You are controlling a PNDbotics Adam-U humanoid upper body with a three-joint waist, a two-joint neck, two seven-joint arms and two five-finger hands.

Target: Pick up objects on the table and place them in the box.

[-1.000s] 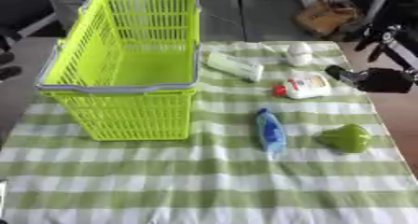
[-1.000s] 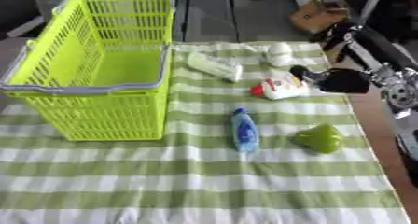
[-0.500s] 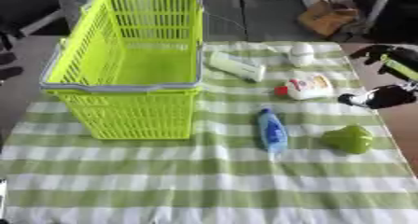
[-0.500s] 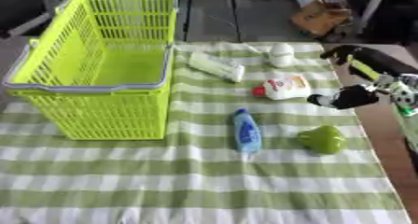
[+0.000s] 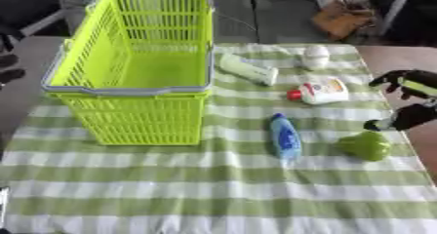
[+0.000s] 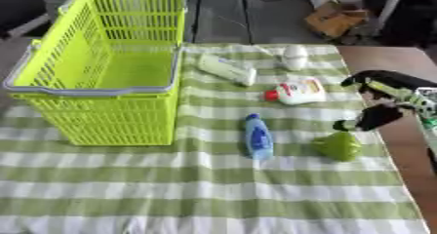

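Lime-green plastic basket (image 5: 128, 89) sits at the left on the green-and-white striped cloth (image 5: 213, 194), nothing visible inside. Right of it: pale tube-shaped bottle (image 5: 248, 69) lying near the basket's far corner, blue bottle (image 5: 284, 136) lying flat in the middle, white bottle with red cap (image 5: 317, 91) on its side, small white round container (image 5: 316, 56) further back, green pear-like object (image 6: 340, 146) nearest the right hand. Right hand (image 6: 375, 116) hovers just beside the green item (fingers spread, holding nothing).
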